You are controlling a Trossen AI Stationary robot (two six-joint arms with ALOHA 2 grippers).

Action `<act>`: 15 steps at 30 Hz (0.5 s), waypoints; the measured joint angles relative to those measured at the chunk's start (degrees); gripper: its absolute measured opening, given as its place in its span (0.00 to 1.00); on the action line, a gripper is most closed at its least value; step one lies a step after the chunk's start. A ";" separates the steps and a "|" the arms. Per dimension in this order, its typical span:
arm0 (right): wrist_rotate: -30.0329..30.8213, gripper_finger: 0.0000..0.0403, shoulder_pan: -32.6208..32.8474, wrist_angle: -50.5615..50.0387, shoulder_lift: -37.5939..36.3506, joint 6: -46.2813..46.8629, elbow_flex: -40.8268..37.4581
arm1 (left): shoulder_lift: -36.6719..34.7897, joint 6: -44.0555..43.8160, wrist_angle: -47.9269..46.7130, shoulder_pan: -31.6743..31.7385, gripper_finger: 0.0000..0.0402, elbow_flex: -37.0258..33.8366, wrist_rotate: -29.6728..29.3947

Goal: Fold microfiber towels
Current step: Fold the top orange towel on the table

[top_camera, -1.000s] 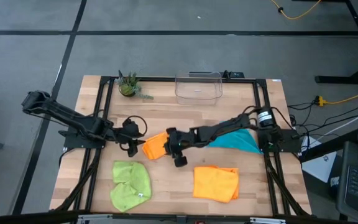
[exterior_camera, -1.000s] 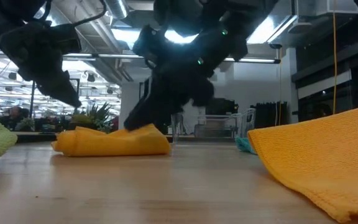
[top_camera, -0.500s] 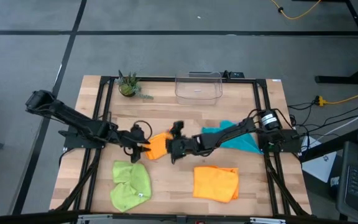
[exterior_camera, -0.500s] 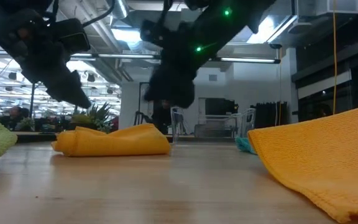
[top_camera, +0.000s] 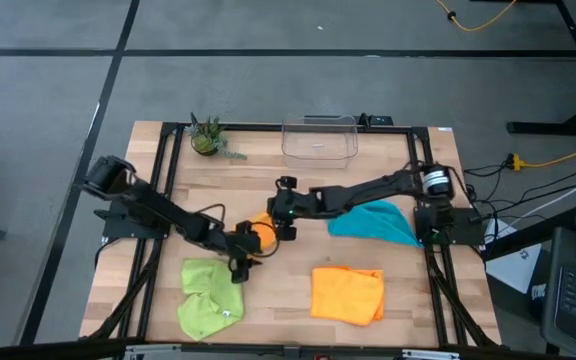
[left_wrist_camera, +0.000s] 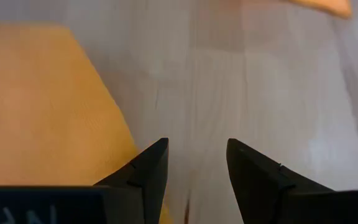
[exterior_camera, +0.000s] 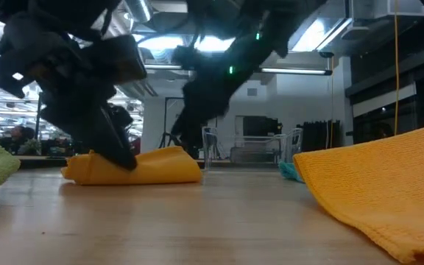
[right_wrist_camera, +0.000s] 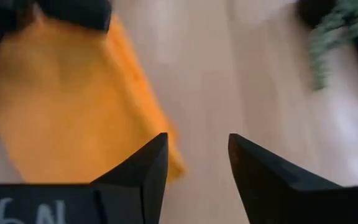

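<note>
A folded orange towel (top_camera: 261,230) lies mid-table, also seen in the low view (exterior_camera: 160,168). My left gripper (top_camera: 250,250) stands open at its near side, low over the wood (left_wrist_camera: 194,149), with the towel's edge beside one finger. My right gripper (top_camera: 280,220) hovers open above the towel's far right side (right_wrist_camera: 197,146); the towel's corner and bare wood show between its fingers. A lime green towel (top_camera: 209,295) lies at the near left. A second orange towel (top_camera: 348,293) lies at the near right. A teal towel (top_camera: 373,221) lies at the right under the right arm. My left gripper comes slanting down from the table's left, and one fingertip (left_wrist_camera: 149,171) stands right at the folded orange towel's near edge (left_wrist_camera: 114,134). I cannot tell whether it touches the cloth. The towel lies flat on the table.
A clear plastic bin (top_camera: 319,140) and a small potted plant (top_camera: 206,138) stand at the table's far edge. Bare wood (top_camera: 288,280) lies between the green towel and the second orange towel.
My left gripper has swung toward the table's right and near edge and sunk down to the near side of the folded orange towel. My right gripper has risen off that towel's right end and drawn toward the far edge. The towel has kept its place.
</note>
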 joint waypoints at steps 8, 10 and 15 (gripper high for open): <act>-3.98 0.42 -0.15 -0.23 3.18 -0.11 0.05 | -0.17 -4.38 -11.38 -0.09 0.39 0.54 -0.22; -7.11 0.42 -0.19 -1.28 3.18 0.68 0.05 | -1.00 -3.53 -13.38 0.07 0.39 0.55 -0.38; -14.95 0.42 0.97 -2.24 3.18 2.67 0.05 | -4.48 -0.12 -20.83 1.51 0.39 0.27 -1.69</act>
